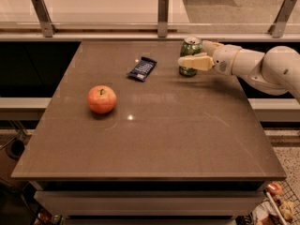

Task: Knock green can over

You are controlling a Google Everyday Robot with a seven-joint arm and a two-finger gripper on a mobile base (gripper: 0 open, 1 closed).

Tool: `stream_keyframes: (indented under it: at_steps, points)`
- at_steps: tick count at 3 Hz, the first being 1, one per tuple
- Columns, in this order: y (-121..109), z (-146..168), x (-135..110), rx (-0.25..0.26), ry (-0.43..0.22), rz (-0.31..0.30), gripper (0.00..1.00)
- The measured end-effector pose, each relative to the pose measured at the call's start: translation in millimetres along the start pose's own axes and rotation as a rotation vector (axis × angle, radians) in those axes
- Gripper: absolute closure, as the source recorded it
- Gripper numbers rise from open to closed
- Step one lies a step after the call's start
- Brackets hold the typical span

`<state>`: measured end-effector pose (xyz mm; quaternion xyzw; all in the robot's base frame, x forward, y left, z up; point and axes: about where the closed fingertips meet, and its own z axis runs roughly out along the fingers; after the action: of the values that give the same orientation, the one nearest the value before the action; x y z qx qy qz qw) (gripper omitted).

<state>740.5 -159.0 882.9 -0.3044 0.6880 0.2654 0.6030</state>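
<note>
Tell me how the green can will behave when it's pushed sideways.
The green can stands upright, taller than wide, so a push near its top would likely tip it. The gripper is at its mid-height, far right of the table; pushing there might slide it on the smooth surface. Once down, its round body would probably roll.

You'll find the green can (190, 48) standing upright near the far edge of the table (164, 130), toward its right side. It is a small cylinder, green with pale streaks, and its silver top rim faces up. The gripper (194, 56) reaches in from the right at can height with its fingers spread. The near finger (194, 62) lies across the front of the can's lower body.
</note>
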Motion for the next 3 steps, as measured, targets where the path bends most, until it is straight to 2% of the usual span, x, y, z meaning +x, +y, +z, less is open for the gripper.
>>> stream_keyframes:
  at_steps: [3]
  points:
    - [5.9,7.9,-0.3,-0.014,0.0,0.0,0.87]
